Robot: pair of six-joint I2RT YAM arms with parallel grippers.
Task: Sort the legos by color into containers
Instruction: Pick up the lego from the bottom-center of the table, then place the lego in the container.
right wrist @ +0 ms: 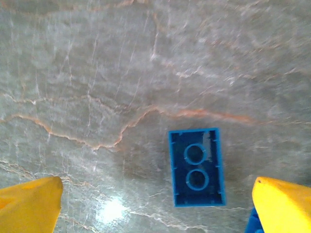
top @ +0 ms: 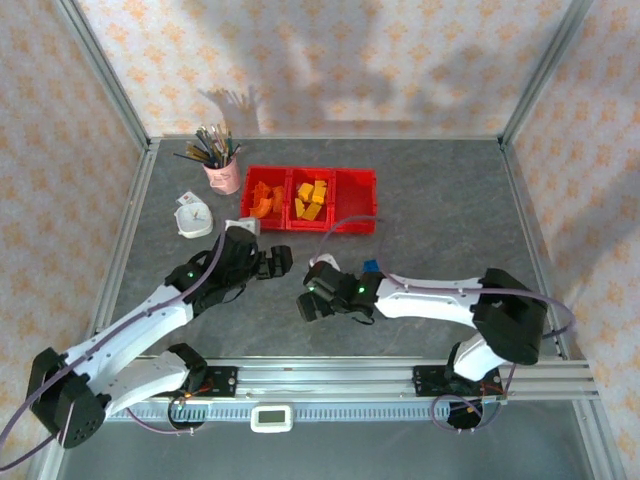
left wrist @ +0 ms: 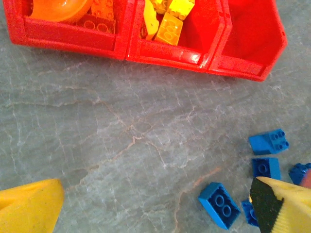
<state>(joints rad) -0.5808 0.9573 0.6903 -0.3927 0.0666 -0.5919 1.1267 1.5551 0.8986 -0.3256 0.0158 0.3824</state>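
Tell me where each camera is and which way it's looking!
Top external: up high behind the arms, looking down at the table; both arms show, with the left gripper and right gripper.
Left wrist: on the left arm, looking down and ahead at the containers and blue legos; its yellow fingers frame the bottom.
Right wrist: on the right arm, looking straight down at one blue brick; its yellow fingers show.
Shared: top and left wrist both see the containers.
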